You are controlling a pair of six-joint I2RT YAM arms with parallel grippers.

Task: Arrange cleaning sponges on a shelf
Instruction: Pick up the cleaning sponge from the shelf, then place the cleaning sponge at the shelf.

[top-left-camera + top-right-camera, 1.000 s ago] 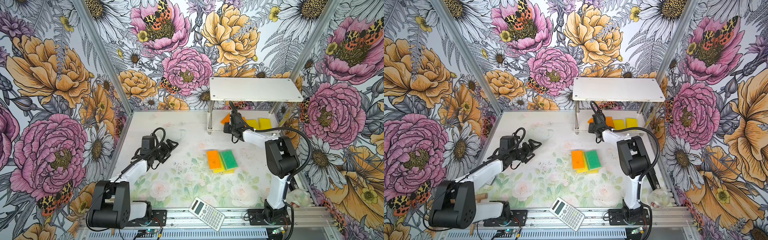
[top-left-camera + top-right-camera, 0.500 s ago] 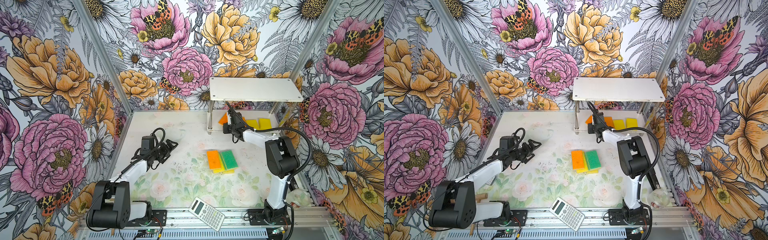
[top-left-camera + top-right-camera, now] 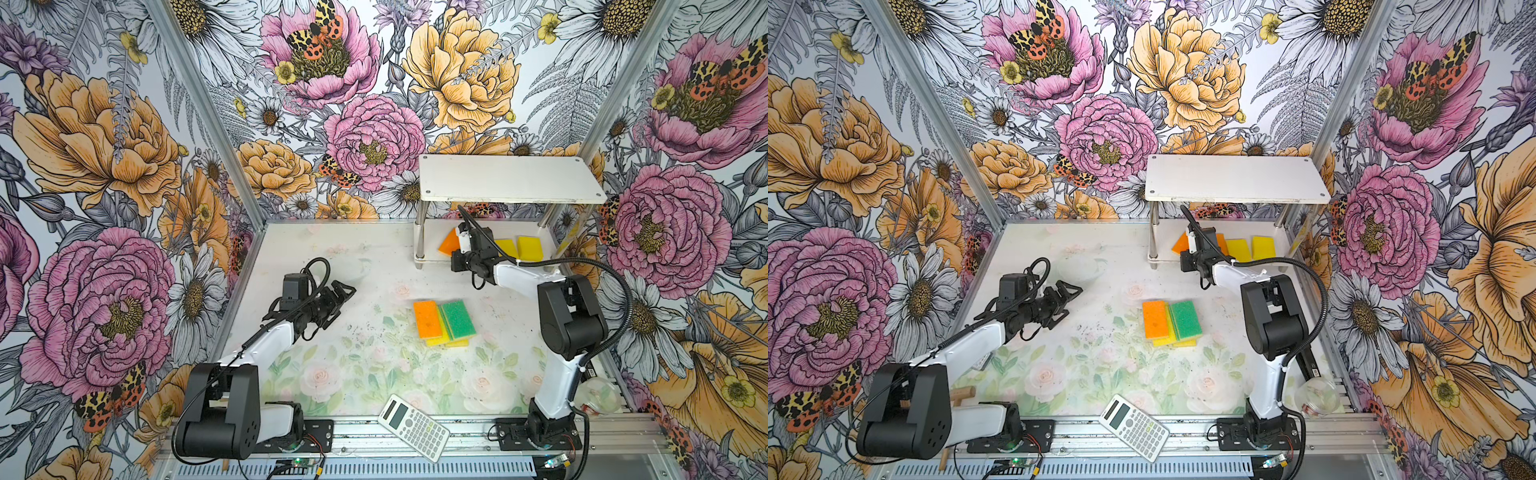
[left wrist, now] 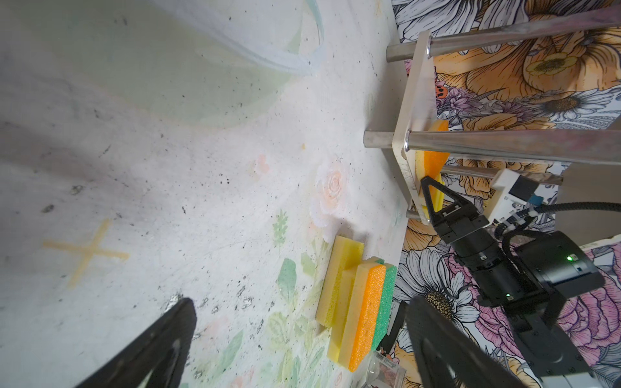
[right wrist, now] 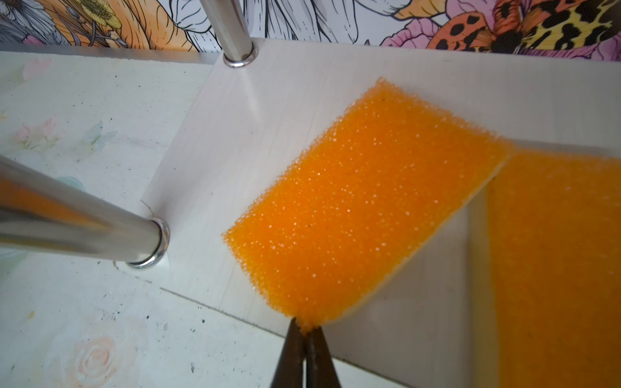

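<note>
If my pinch slips: my right hand (image 5: 304, 336) is closed on only one corner of the orange sponge (image 5: 363, 208). The soft foam could pivot or pull free and land crooked.
Neighbour risk: its far edge lies over or against a second orange sponge (image 5: 554, 268), and I cannot tell which. Pushing on could shove that one.
Clearance risk: the cable (image 3: 465, 214) runs under the top board of the shelf (image 3: 509, 178), near the front post (image 5: 84, 231). A careless lift would knock it.
Right arm pose: reaching low to 1 o'clock, hand between the tiers, sponge skewed over the lower board (image 5: 235, 151).
Left hand (image 3: 341, 300): spread wide, empty, hovering at 9 o'clock.
Other sponges: stack (image 3: 442, 324) on the surface near centre. The yellow sponges (image 3: 506, 248) are on the lower board, toward its 3 o'clock end.
</note>
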